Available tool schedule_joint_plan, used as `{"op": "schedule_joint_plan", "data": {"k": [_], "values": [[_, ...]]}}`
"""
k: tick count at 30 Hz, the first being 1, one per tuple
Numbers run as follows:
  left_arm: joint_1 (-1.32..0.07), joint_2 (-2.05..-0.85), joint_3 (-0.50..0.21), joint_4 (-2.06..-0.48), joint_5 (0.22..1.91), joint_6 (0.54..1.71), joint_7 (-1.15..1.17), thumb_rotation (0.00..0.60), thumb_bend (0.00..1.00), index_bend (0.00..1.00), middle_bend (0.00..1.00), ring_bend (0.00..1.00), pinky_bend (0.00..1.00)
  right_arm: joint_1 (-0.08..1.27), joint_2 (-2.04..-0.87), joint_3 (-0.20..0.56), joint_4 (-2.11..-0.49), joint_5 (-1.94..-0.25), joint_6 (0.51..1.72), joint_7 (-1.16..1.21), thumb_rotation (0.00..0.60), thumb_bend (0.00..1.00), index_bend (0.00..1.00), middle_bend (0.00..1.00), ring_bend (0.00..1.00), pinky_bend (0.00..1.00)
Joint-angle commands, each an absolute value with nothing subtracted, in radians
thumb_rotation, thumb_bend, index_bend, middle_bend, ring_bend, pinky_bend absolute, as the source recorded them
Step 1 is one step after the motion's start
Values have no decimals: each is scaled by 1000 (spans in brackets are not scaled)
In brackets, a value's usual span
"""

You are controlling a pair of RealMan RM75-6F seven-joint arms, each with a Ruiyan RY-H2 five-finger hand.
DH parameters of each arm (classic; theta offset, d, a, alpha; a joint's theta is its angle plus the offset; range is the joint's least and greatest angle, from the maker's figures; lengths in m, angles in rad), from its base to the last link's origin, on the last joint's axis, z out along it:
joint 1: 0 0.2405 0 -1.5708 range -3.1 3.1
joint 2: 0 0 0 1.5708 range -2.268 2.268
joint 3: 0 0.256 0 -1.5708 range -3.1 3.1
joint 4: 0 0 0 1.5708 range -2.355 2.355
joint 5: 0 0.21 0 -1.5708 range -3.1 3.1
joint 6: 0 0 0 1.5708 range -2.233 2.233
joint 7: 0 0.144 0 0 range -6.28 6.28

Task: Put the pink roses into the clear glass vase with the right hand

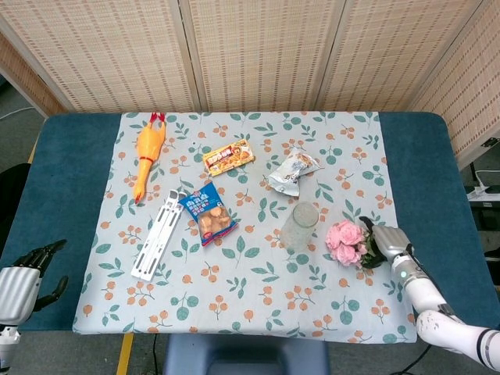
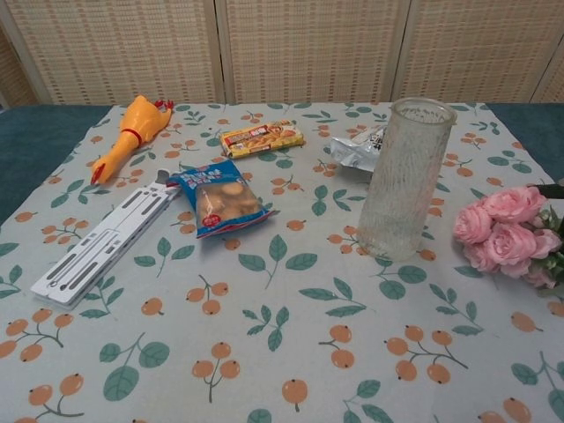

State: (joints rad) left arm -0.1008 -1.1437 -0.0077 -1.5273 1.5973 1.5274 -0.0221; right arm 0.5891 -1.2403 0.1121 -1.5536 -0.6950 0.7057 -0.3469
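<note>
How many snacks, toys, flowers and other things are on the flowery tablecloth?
Snack packets: 3 — orange packet, silver packet, blue packet
Toys: 1 — rubber chicken
Flower bunches: 1 — pink roses
Vases: 1 — glass vase
White folding stand: 1
Total: 7
</note>
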Motion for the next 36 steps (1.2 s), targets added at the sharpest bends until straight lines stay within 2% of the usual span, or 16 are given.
{"op": "schedule_joint_plan", "data": {"k": [1,3,6,8,9,16,18,21,24,26,27,31,36], "values": [[-101,-1144,-8,-1527,1597,1528,-23,600,371,165,267,295,459,601,-1264,106,-1535,-697,695,-326,600,0,89,863,945,1000],[-101,-1143,-8,-1526,1597,1528,-25,600,372,165,267,295,458,600,-1273,104,-1526,-711,700,-311,600,0,178,873,955,1000],[-101,-1142,-8,-1526,1597,1528,-27,600,372,166,266,295,458,590,-1285,101,-1513,-739,715,-281,600,0,405,897,973,1000],[-101,-1142,-7,-1526,1598,1529,-28,600,372,166,266,295,458,583,-1289,97,-1503,-757,723,-261,600,40,537,918,985,1000],[-100,-1142,-7,-1526,1599,1529,-28,600,371,166,267,295,458,580,-1290,97,-1498,-763,726,-252,600,66,569,924,989,1000],[-101,-1142,-7,-1527,1601,1530,-29,600,372,166,267,299,458,543,-1290,108,-1479,-836,788,-174,600,482,806,980,1000,1000],[-100,-1141,-7,-1527,1601,1532,-31,600,371,166,267,302,458,527,-1268,109,-1498,-862,810,-154,600,538,836,983,1000,1000],[-99,-1141,-8,-1527,1601,1534,-32,600,371,166,267,302,458,513,-1246,110,-1517,-886,835,-143,600,560,846,984,1000,1000],[-97,-1141,-10,-1526,1599,1540,-39,600,371,166,268,302,458,439,-1155,120,-1624,-1013,989,-81,600,563,853,984,1000,1000],[-99,-1141,-8,-1527,1601,1535,-36,600,372,166,269,302,458,340,-1042,145,-1788,-1193,1215,26,600,563,858,984,1000,1000],[-99,-1140,-8,-1528,1601,1535,-36,600,372,166,269,302,458,300,-985,133,-1854,-1274,1270,93,600,566,859,984,1000,1000],[-98,-1139,-10,-1529,1600,1538,-38,600,374,166,268,302,458,236,-818,111,-1990,-1457,1342,321,600,600,861,984,1000,1000],[-97,-1139,-9,-1532,1602,1540,-37,600,372,166,268,302,459,211,-735,119,-2065,-1591,1426,455,600,647,867,984,1000,1000]]}}
